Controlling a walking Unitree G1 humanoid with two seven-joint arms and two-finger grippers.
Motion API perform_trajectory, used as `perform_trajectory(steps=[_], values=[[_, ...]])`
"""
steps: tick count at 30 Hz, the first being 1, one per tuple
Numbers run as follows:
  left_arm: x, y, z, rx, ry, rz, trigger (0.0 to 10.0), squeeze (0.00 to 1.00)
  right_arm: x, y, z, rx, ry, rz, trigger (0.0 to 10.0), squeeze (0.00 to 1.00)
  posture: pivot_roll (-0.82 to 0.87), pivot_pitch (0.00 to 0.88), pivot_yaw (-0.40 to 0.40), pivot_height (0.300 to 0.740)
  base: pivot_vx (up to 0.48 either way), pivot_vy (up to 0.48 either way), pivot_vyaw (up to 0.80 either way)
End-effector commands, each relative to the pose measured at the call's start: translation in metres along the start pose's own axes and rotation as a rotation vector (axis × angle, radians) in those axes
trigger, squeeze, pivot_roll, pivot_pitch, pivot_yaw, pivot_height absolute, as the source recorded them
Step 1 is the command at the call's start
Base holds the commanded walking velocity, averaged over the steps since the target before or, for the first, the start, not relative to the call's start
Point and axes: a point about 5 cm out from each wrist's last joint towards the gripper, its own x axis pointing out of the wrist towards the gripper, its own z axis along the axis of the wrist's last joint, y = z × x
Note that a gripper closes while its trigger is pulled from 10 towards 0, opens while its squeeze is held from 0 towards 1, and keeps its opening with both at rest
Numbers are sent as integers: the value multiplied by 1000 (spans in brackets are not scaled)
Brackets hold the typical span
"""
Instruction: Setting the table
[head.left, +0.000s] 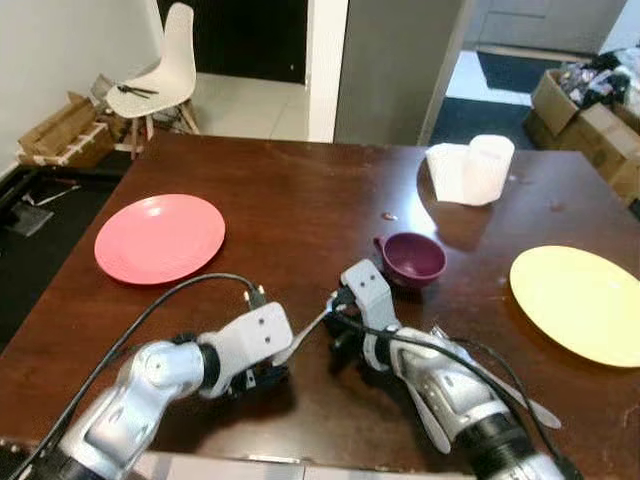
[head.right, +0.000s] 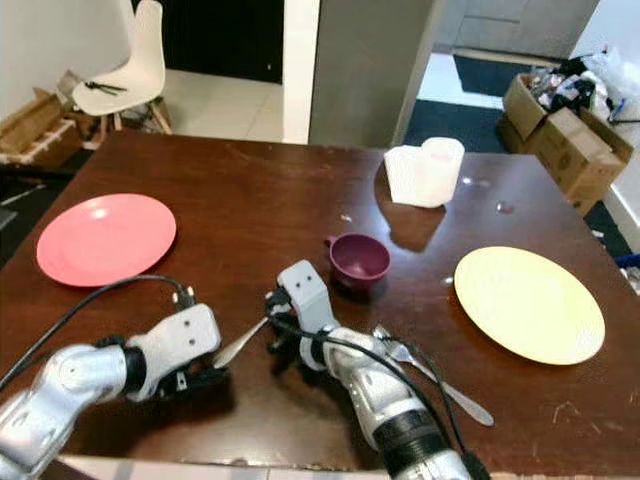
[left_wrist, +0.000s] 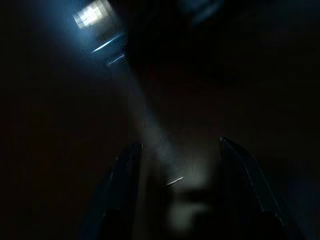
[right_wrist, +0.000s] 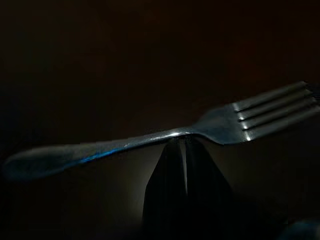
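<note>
A place setting is being laid — the step in hand looks like carrying a fork (right_wrist: 150, 140) to one of the plates. The right end effector (head.right: 285, 345) sits low over the dark tabletop (head.left: 300, 200), just in front of the purple cup (head.left: 411, 258). Its two black fingers (right_wrist: 185, 170) are pressed together on the neck of the fork, where handle meets tines. In the right wrist view the fork lies crosswise to the fingers, handle to one side and tines to the other. In the head views the handle pokes out toward the left arm, slanting down near the wood; whether its tip touches the tabletop cannot be told.

The left end effector (head.left: 255, 378) moves close to the tabletop right at that handle. Its wrist view shows two fingers (left_wrist: 125, 185) spread apart with the fork's handle between them, not closed on it.

A second piece of cutlery (head.right: 440, 385) lies on the tabletop beside the right forearm, between it and the yellow plate (head.right: 530, 305). The pink plate (head.left: 160, 238) sits well apart on the robot's left, and a white roll with napkins (head.left: 470, 170) stands beyond the cup.

The next move, as I judge it, calls for lifting the fork clear and setting it beside a plate — the pinch is narrow and off the fork's balance point, so it could swivel in the grip.
</note>
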Motion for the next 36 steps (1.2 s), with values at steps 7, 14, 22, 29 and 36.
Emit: perform_trajectory(steps=[7, 14, 22, 29, 36], values=[[4, -31, 10, -79, -49, -121, 10000, 0, 14, 7, -11, -9, 33, 10, 10000, 0, 31, 85, 57, 740, 0, 0, 0], [1, -36, 9, -91, -35, -139, 10000, 0, 19, 9, -2, -10, -25, 38, 10000, 0, 28, 79, 60, 740, 0, 0, 0], [-2, 12, 9, -132, -19, 80, 10000, 0, 23, 17, 21, -50, -241, 114, 10000, 0, 22, 70, 64, 740, 0, 0, 0], [-8, 61, -3, -79, 85, 368, 10000, 0, 19, 13, 30, -16, -319, 82, 10000, 0, 10, 76, 66, 740, 0, 0, 0], [-15, 64, -9, -36, 121, 399, 10000, 0, 16, 18, 16, 73, -220, 133, 10000, 0, -2, 83, 63, 740, 0, 0, 0]])
